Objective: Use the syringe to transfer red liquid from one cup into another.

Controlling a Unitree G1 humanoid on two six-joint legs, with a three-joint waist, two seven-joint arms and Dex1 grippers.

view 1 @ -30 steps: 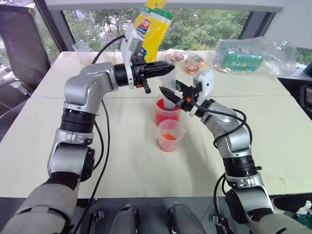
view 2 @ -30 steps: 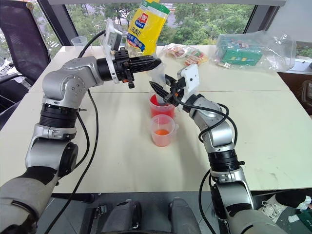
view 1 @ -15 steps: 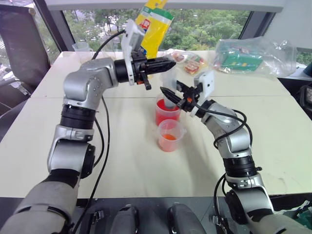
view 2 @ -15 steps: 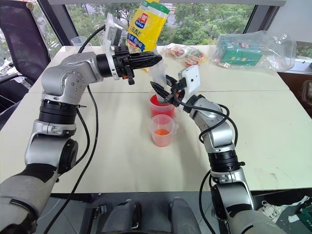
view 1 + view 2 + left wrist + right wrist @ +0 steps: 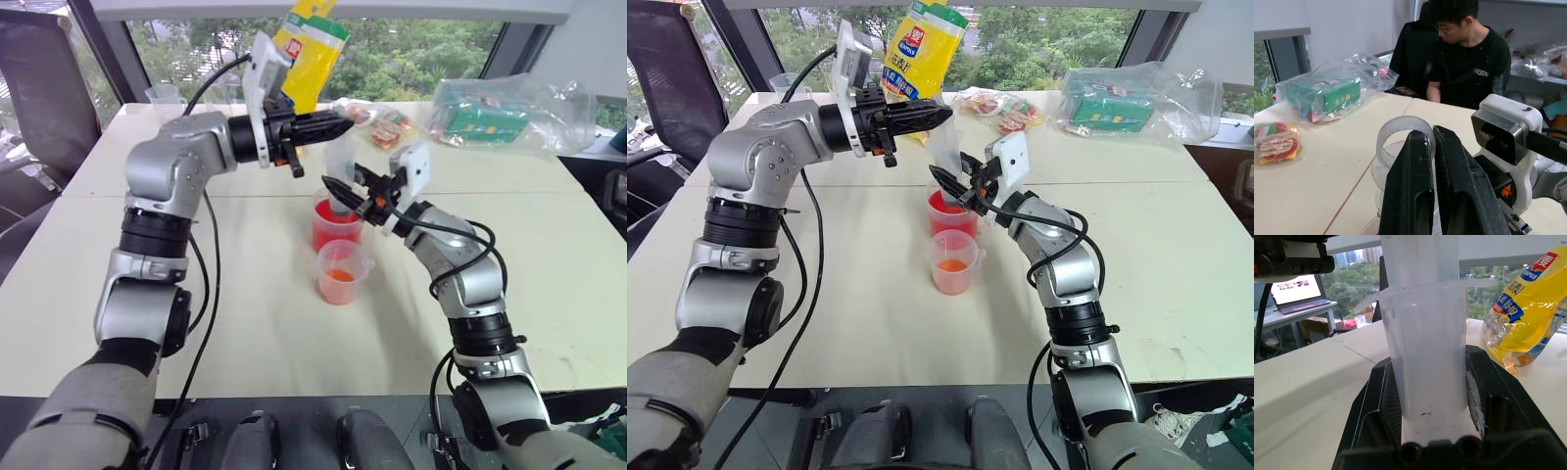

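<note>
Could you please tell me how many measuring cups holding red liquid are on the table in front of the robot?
2: the larger cup under the syringe, and the smaller cup just nearer the robot. Others may be hidden.

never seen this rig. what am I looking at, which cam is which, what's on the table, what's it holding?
It is a humanoid robot with two arms, each ending in a two-fingered black gripper. Two pictures come from its head, looking down over the arms; the other two come from cameras on its wrists.

The right gripper is shut on the barrel of the syringe, held upright with its tip in the larger cup of red liquid. The left gripper is shut on the plunger's ring.

The smaller cup stands just in front. On the table there are also a yellow bag and plastic-wrapped packets. A person sits beyond.
</note>
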